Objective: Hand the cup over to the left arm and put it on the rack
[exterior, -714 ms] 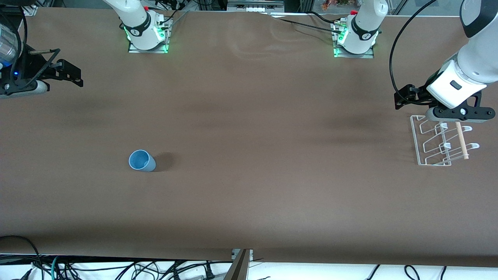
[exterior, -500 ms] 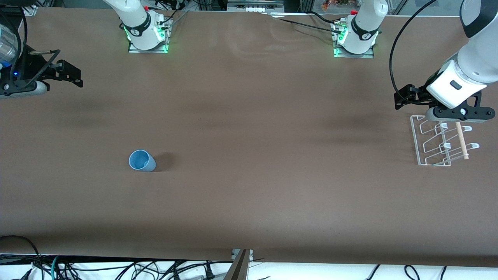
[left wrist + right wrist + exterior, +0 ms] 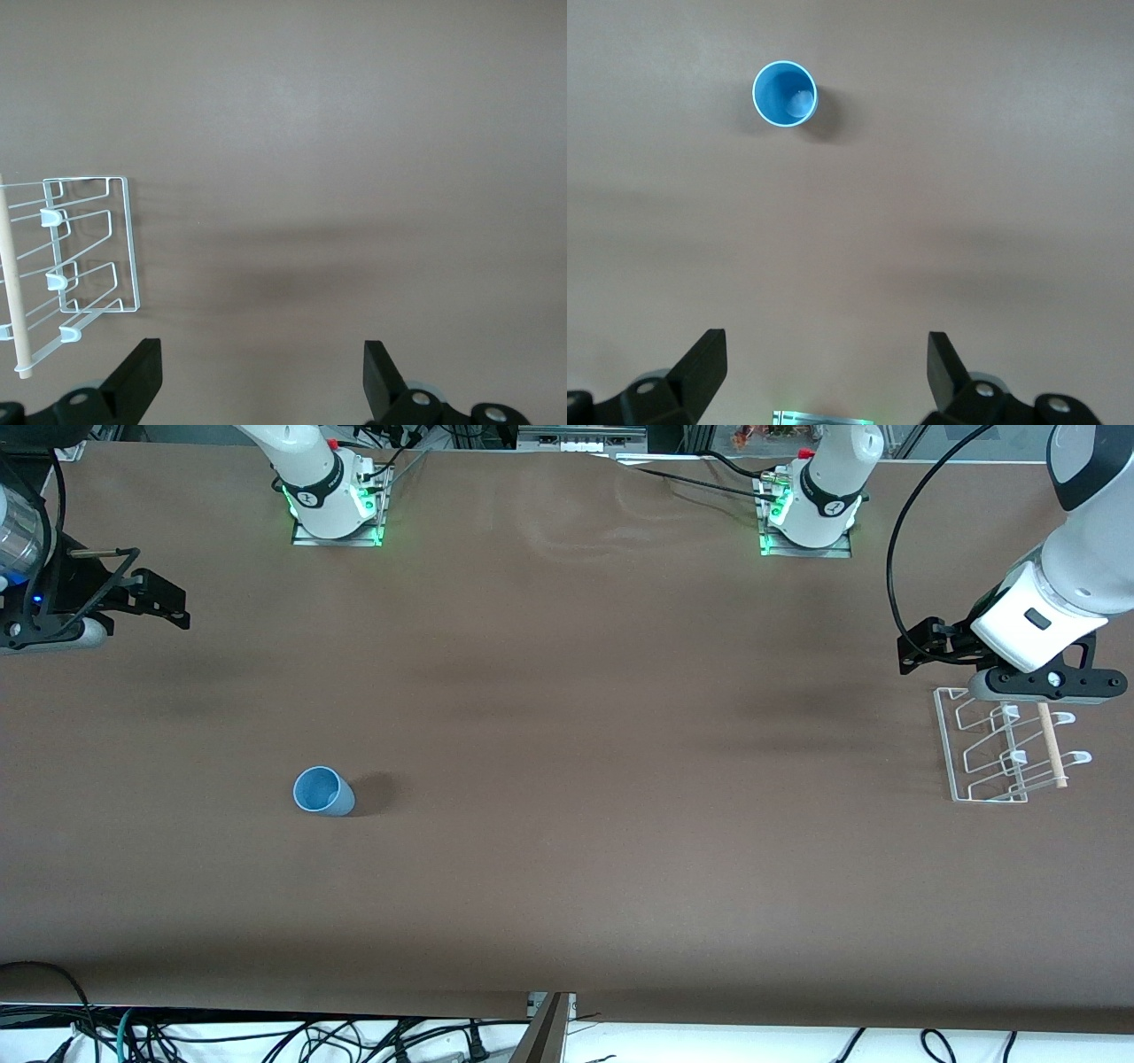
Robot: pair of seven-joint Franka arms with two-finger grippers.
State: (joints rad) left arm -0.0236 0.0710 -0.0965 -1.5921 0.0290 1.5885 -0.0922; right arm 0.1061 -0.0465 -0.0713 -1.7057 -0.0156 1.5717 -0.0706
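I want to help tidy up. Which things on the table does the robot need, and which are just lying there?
Needed:
cup, upright on the table
rack, at the left arm's end
right hand, open, above the table
left hand, open, above the table beside the rack

Just lying there:
cables along the table edge nearest the camera

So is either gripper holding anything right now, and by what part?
Nothing is held. Left gripper and right gripper are both open and empty; the light-blue plastic cup stands alone on the table.
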